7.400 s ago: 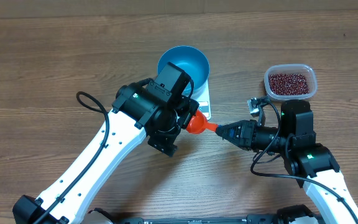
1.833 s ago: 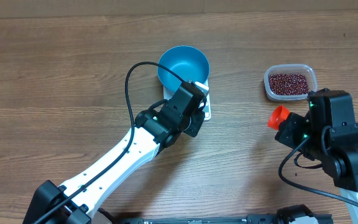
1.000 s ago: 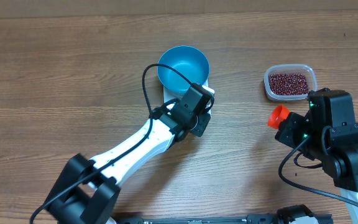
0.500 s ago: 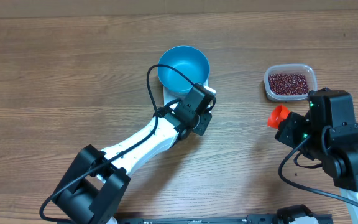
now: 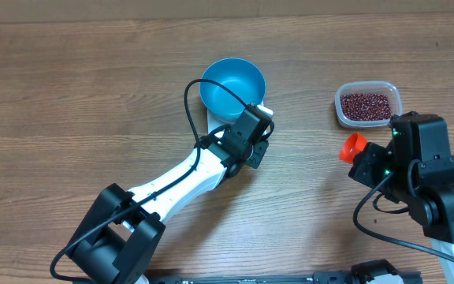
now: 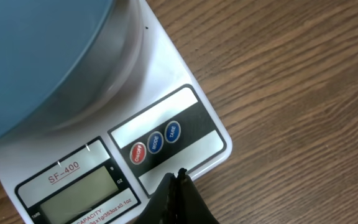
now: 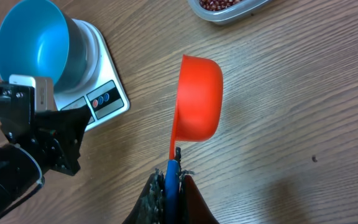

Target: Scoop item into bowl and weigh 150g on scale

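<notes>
Beans (image 5: 366, 105) fill the tub (image 5: 397, 111) — blue bowl (image 5: 232, 88) rests on scale (image 6: 185, 84).

Left arm (image 5: 181, 180) stretched forward, left pincer (image 6: 178, 179) closed, right arm (image 5: 436, 193) bent, right pincer (image 7: 173, 167) clamped (on scoop (image 7: 199, 99))

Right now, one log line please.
left gripper shut at scale buttons | right gripper shut on scoop | bowl empty | beans in tub

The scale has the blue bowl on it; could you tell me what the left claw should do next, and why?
Probably nudge the shut left claw forward onto the red button: the display on the scale shows no digits, and the bowl is empty.
</notes>
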`<state>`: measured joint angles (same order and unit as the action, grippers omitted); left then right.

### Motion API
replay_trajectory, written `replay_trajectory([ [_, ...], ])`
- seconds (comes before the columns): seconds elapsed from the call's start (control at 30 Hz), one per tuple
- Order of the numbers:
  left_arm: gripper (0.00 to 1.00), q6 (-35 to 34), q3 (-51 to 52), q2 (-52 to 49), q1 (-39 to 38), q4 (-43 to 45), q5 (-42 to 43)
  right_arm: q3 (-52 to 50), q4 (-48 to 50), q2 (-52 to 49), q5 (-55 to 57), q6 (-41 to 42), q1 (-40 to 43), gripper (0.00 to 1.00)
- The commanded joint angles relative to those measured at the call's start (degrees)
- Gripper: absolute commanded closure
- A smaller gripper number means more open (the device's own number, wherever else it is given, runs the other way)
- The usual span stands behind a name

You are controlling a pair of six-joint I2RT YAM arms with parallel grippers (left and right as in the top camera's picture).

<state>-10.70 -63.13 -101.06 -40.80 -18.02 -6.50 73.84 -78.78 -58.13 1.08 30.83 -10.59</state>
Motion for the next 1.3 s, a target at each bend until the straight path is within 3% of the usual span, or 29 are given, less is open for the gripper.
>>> replay_trajectory([
  [0.0, 0.96, 0.4, 0.2, -0.3, -0.2, 0.7, -1.6, 1.6, 0.0, 0.2, 0.8, -1.4, -0.3, 0.96],
  [0.37, 0.96, 2.1, 0.2, -5.0, -0.3, 6.6, -3.8, 1.6, -0.3, 0.2, 0.8, -1.4, -0.3, 0.96],
  [1.27, 0.96, 5.6, 0.2, -7.0, -0.6, 6.0, -7.7, 1.6, 0.8, 0.2, 0.8, -1.4, -0.3, 0.96],
])
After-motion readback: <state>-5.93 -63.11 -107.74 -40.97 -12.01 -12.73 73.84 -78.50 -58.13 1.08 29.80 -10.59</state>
